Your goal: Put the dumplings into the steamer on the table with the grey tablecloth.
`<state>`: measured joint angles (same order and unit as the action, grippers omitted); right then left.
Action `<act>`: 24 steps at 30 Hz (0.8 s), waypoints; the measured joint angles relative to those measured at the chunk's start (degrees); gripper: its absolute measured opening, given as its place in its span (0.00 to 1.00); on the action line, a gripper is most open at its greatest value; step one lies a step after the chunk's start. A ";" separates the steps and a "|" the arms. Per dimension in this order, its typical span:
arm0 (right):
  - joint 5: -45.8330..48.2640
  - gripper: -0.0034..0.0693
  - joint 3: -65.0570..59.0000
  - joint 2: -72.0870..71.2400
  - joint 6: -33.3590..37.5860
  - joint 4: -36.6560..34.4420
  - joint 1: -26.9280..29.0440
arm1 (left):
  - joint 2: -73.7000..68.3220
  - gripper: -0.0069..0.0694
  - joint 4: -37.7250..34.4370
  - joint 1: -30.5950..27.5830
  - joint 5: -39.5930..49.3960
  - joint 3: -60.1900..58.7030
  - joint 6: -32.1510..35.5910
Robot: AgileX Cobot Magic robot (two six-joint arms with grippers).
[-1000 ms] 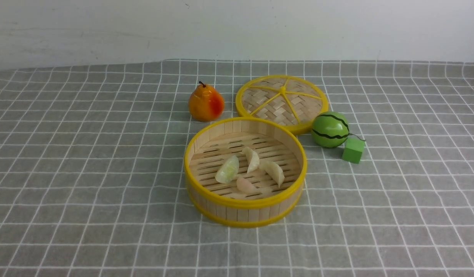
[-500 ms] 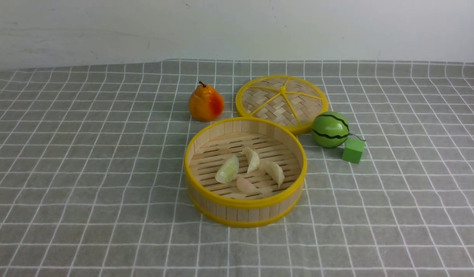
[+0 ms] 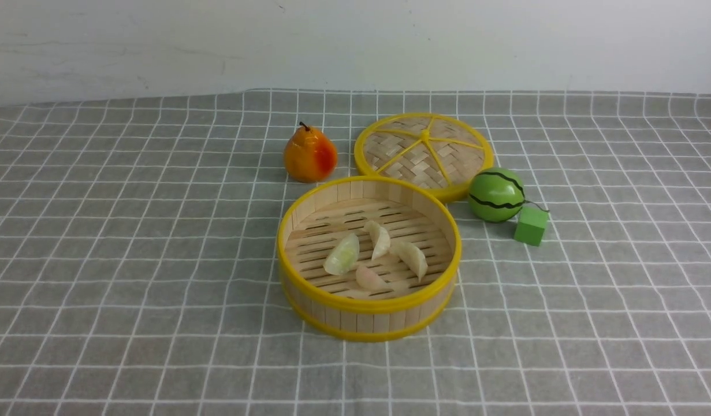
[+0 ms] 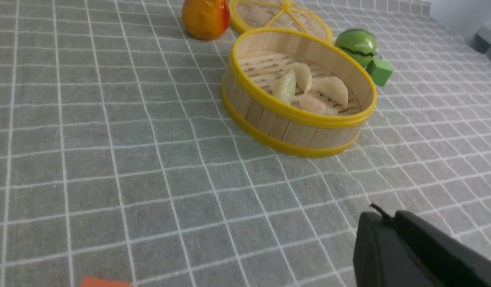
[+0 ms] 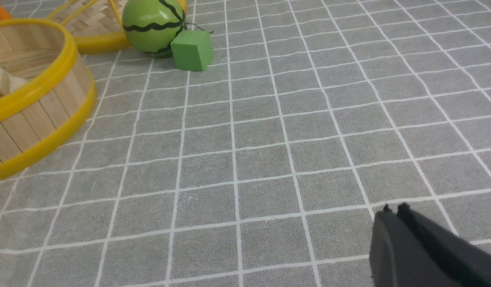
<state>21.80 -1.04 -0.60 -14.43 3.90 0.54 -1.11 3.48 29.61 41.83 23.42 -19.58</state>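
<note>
The front view looks forward and down across the tabletop (image 3: 101,289) to its far edge, with the steamer (image 3: 368,306) near mid-frame. The left wrist view sits low and closer, facing the steamer (image 4: 297,131) obliquely, the left gripper (image 4: 383,223) at its lower corner. The right wrist view is lowest and nearest, skimming the grey tablecloth (image 5: 269,159), the right gripper (image 5: 393,213) at its corner. All three share the steamer (image 5: 34,119), watermelon ball (image 5: 152,26) and green cube (image 5: 191,50).
</note>
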 joint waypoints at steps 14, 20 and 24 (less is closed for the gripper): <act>0.02 0.06 0.00 0.00 0.00 0.00 0.00 | 0.00 0.07 -2.75 -30.54 -37.07 -22.62 2.36; 0.06 0.06 0.00 0.00 0.00 0.00 0.00 | 1.62 0.07 -0.99 -30.68 -32.79 -25.01 2.56; 0.06 0.07 0.00 0.00 0.00 0.00 0.00 | 1.70 0.07 -1.04 -30.79 -26.39 -25.01 2.80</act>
<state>21.86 -1.04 -0.60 -14.43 3.90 0.54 0.59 2.44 -1.18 15.45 -1.59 -16.78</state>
